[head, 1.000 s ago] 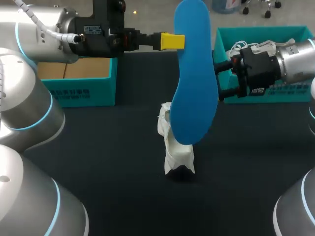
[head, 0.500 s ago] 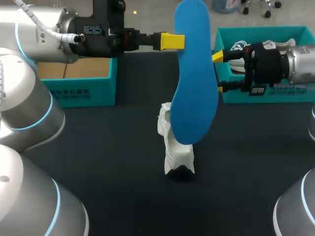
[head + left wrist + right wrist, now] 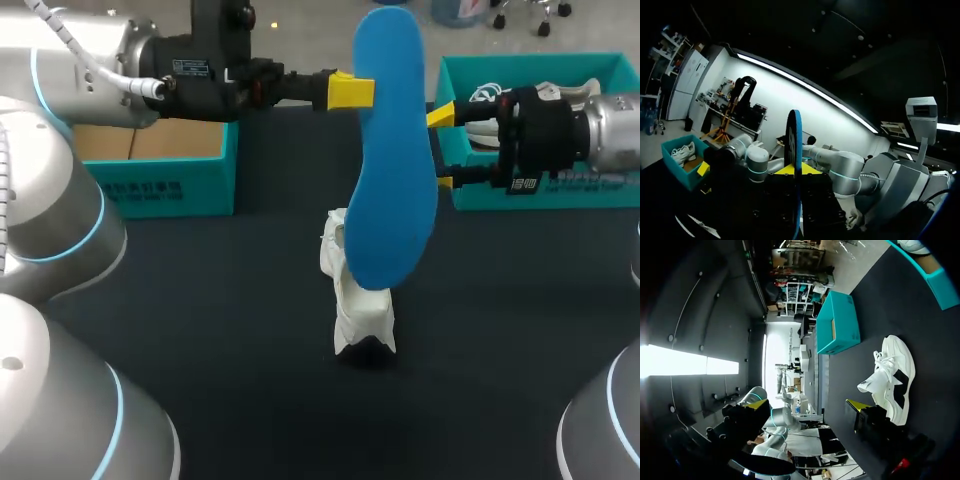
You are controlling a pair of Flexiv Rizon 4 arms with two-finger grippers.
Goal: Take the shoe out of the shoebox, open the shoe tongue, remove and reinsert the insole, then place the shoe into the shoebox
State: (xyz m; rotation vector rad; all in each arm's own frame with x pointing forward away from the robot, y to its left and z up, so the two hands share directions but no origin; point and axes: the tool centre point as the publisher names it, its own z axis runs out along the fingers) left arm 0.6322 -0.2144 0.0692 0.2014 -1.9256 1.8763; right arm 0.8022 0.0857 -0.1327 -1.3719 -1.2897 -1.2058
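- The white shoe (image 3: pixel 362 305) stands on its sole on the dark table (image 3: pixel 220 330). Its long axis runs roughly from the robot's side toward the far edge.
- The blue insole (image 3: pixel 392 150) is out of the shoe and hangs straight above it, with its long axis upright. In the head view its lower end overlaps the shoe's far part, and I cannot tell whether the two touch.
- The left hand (image 3: pixel 348 90) is up and to the left of the shoe, clenched on the insole near its upper end. In the left wrist view the insole runs edge-on between the two yellow tips.
- The right hand (image 3: pixel 442 148) is up and to the right of the shoe, just beside the insole's edge. Its fingers are spread and grasp nothing.
- One teal shoebox (image 3: pixel 170 185) sits behind and left of the shoe. A second box (image 3: pixel 540 190) sits behind and right of it, with another white shoe inside.
- My judgement is that carrying the insole away to the left comes next. The insole stands roughly square to the shoe's length. Only the left hand carries it, while the free right hand is nearer the insole's middle.
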